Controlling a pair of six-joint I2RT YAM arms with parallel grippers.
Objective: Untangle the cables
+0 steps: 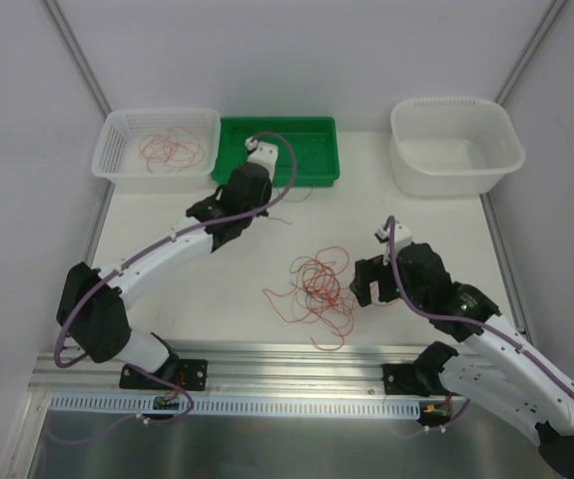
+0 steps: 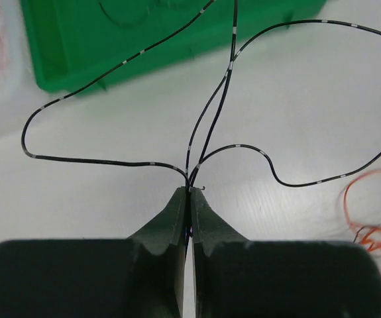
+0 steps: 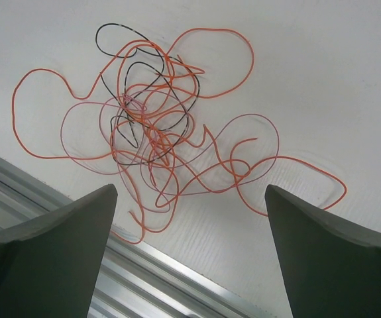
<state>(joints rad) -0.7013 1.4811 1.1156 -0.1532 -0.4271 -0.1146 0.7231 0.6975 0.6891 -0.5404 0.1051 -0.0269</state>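
- Table (image 1: pixel 436 215): plenty of bare surface through the middle and toward the right edge. The containers all line the far edge.
- White tub (image 1: pixel 456 170) sits at the far right corner.
- Green tray (image 1: pixel 316 150) is on the far edge, left of center. A black cable (image 2: pixel 110 161) trails partly over it.
- White basket (image 1: pixel 107 150) is in the far left corner, right beside the tray, with thin red wires (image 1: pixel 172 150) curled inside.
- Cables (image 1: pixel 316 284): a loose orange, pink and black tangle at center, toward the near edge.
- Right gripper (image 3: pixel 190 192) is just right of that tangle, fingers spread wide.
- Left gripper (image 2: pixel 189 191) is stretched out by the tray's near rim, pinched tight on the black cable.
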